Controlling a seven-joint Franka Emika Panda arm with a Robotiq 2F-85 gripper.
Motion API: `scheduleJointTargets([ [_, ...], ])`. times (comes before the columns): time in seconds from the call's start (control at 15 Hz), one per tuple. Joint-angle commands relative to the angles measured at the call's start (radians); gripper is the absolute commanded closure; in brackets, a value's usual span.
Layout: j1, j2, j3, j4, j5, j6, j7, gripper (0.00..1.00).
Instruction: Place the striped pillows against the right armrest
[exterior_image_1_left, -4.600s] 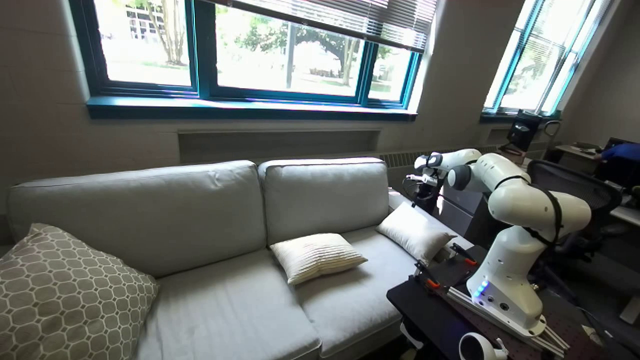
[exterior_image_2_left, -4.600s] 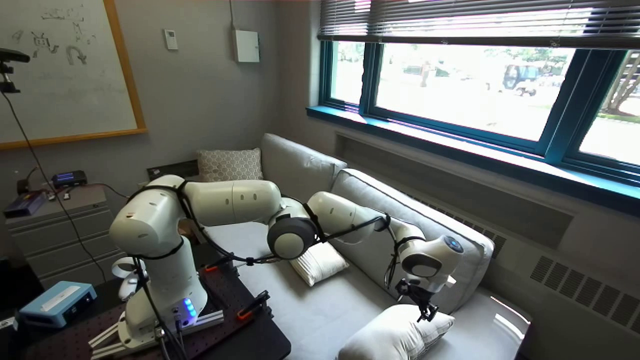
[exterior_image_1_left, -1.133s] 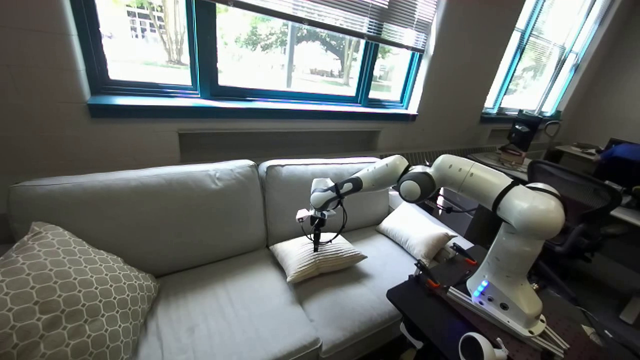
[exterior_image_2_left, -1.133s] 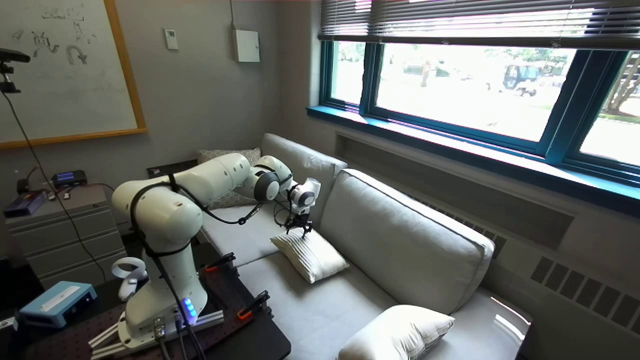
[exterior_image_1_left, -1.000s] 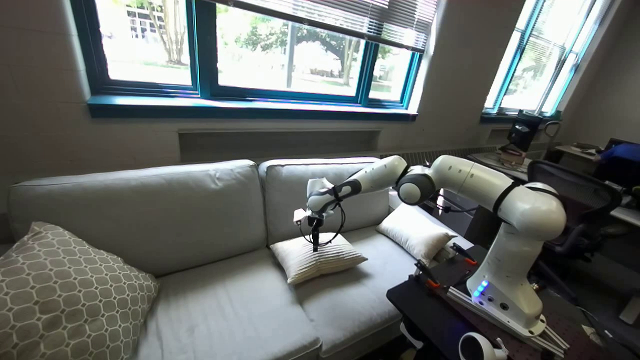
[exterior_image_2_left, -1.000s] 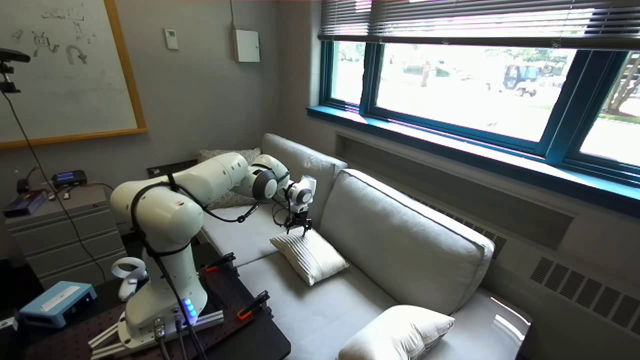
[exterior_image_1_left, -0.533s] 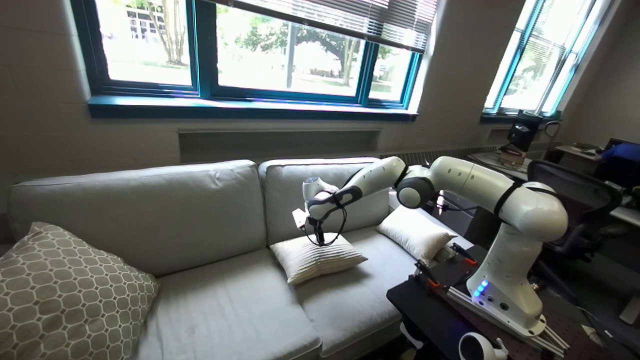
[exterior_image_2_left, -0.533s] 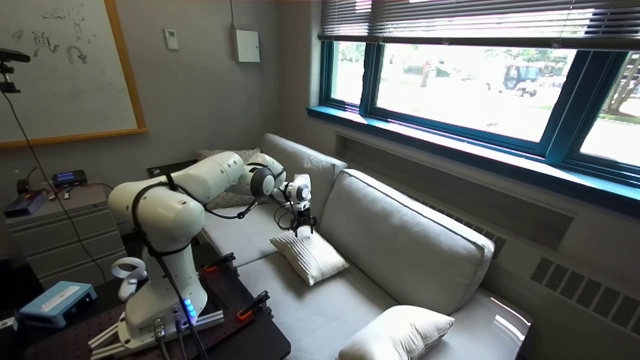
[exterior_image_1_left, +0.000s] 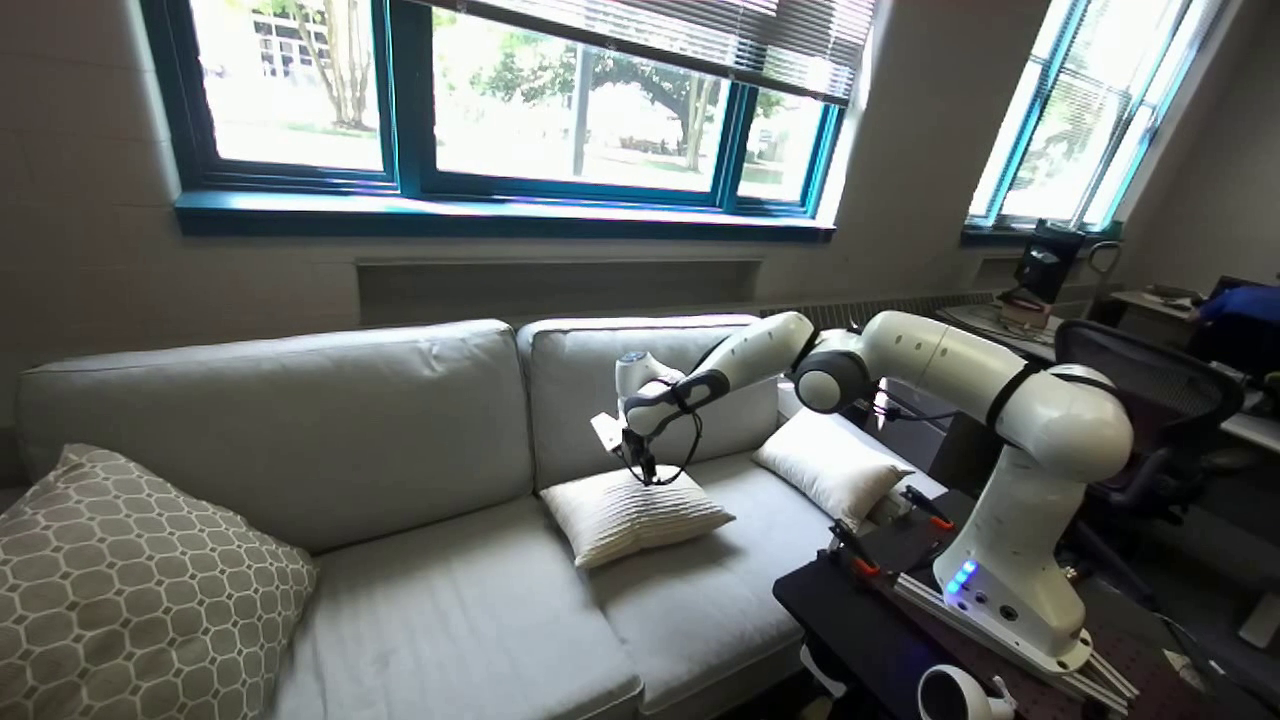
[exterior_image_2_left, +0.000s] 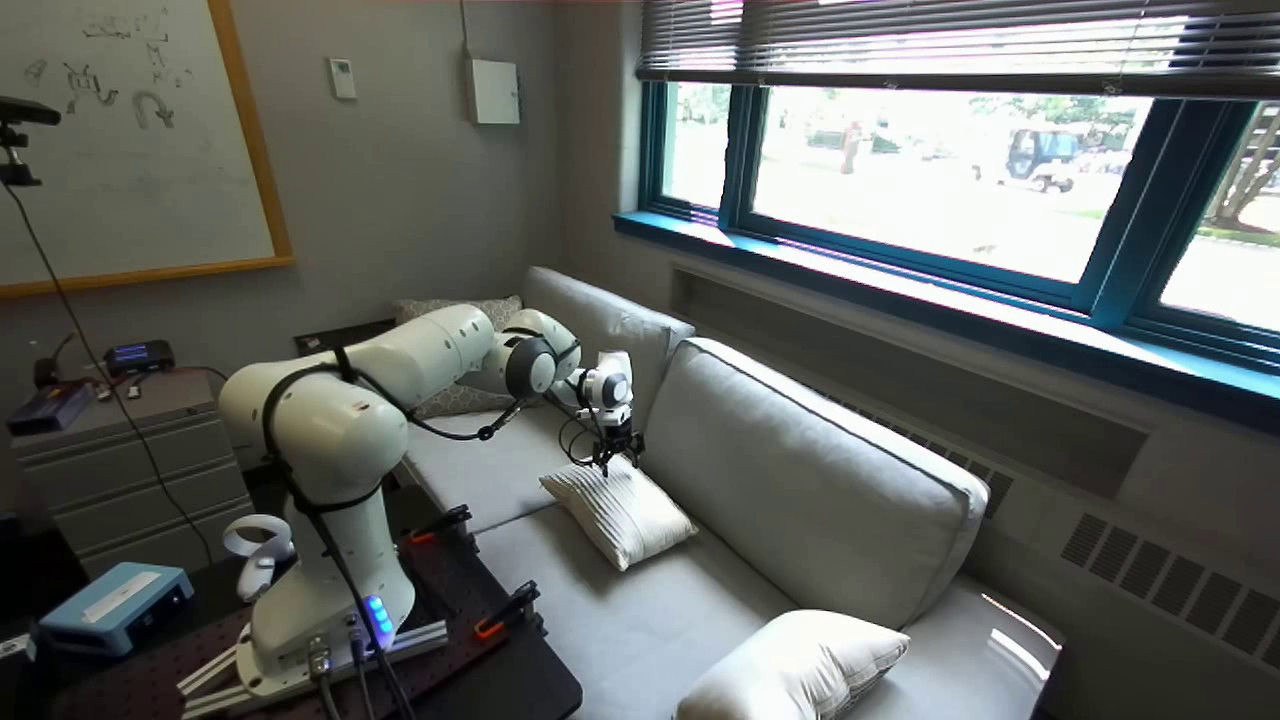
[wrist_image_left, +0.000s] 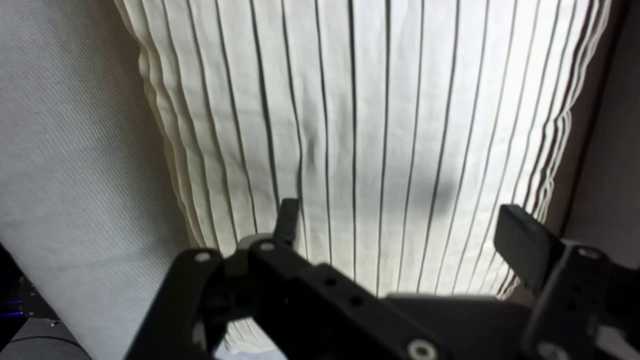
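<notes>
Pillow (exterior_image_1_left: 640, 530) lies on sofa seat (exterior_image_1_left: 725, 595), probably light and squashy; best pinched deep across its stripes so it doesn't slip. Gripper (wrist_image_left: 401, 215) hangs over it, jaws spread, nothing held, contact unclear. Second pillow (exterior_image_1_left: 830, 465) rests against right armrest (exterior_image_2_left: 975, 640).

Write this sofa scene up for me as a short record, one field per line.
gripper: open over the striped pillow, nothing gripped; contact unclear
striped pillow: lying on the sofa seat, apart from the right armrest
second pale pillow: appears to lean against the right armrest
lattice pillow: at the opposite end
task status: one pillow at the armrest, one to go
</notes>
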Motion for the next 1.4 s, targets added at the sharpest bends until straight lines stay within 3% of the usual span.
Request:
scheduleJointTargets([
  [0.0, -0.035, 0.0, 0.045, 0.001, 0.033, 0.016, -0.047, 0.0],
  [0.27, -0.081, 0.0, 0.102, -0.013, 0.096, 0.068, -0.101, 0.0],
  [0.47, -0.098, 0.001, 0.101, -0.028, 0.133, 0.08, -0.098, 0.0],
  [0.8, -0.048, 0.002, 0.029, -0.071, 0.117, 0.106, 0.05, 0.0],
  [1.33, -0.017, 0.006, 0.056, -0.131, 0.122, 0.031, 0.072, 0.0],
])
